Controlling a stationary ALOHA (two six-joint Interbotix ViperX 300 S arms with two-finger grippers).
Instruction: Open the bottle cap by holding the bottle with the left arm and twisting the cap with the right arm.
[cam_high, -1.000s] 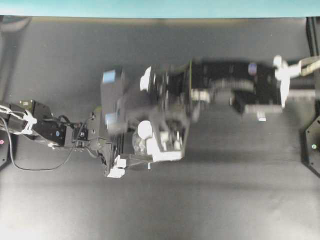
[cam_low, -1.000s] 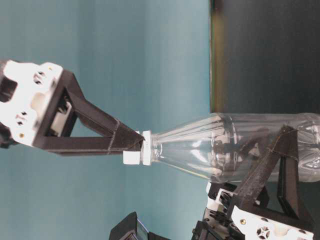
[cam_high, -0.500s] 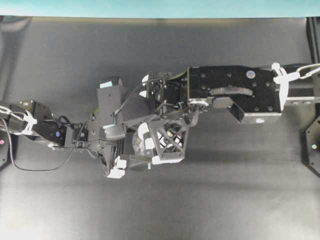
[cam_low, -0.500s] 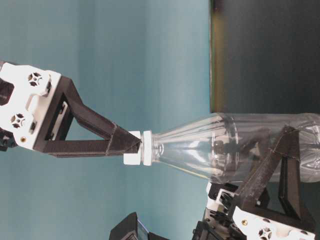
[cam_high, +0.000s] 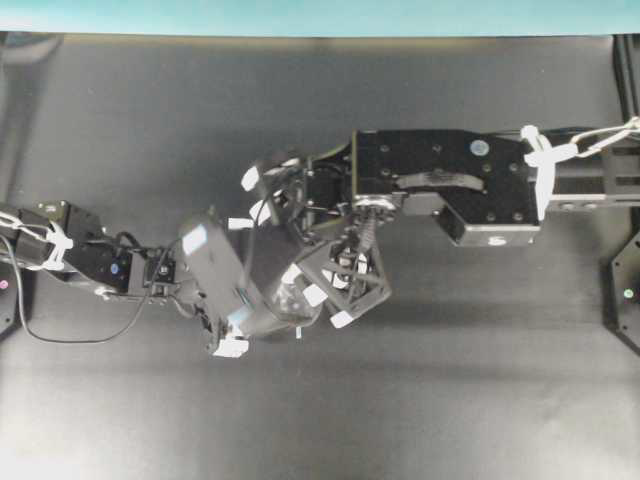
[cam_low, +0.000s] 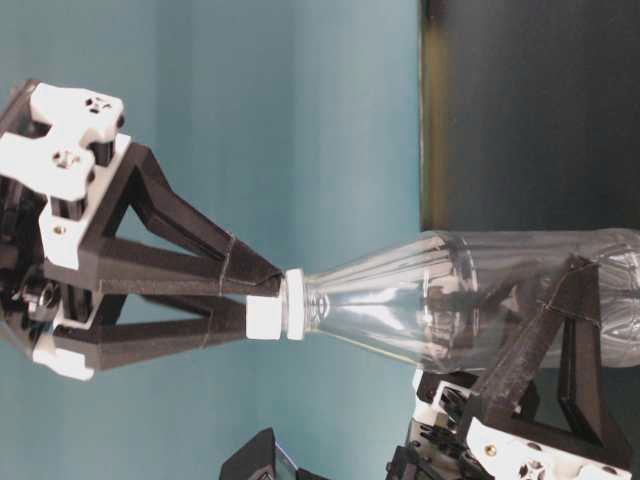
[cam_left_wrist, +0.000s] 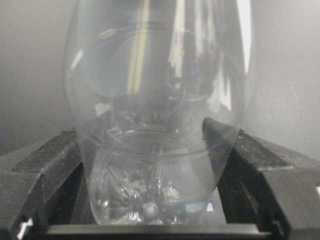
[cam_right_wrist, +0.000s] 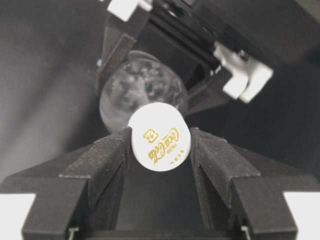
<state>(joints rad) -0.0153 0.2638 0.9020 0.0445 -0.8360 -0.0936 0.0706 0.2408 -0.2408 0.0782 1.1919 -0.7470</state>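
The bottle (cam_low: 480, 300) is held upright on the dark desk (cam_high: 450, 400), w/ its lower body seated between the pads of the left claw (cam_left_wrist: 150, 210); that claw is clamped on the clear wall on both sides, as seen in the left wrist view. The bottle cap (cam_right_wrist: 159, 136) sits at the top of the bottle, directly under the right claw (cam_right_wrist: 159, 150), whose two lattice fingers (cam_low: 170, 270) are pressed against opposite sides of the cap, so the right claw is closed on the cap.

Step in hand, as judged: the twist. For it to go well, the right claw's pinch should be kept square on the cap's rim, approx. centred on the bottle's axis, so the turn is put into the thread and not into bending the neck. The left claw's clamp should be kept firm but not increased, since thin plastic is likely to dent and slip. If the wrist runs out of travel, the cap should be released, the wrist turned back, and the cap re-gripped. No upward pull should be added until the thread is judged free.
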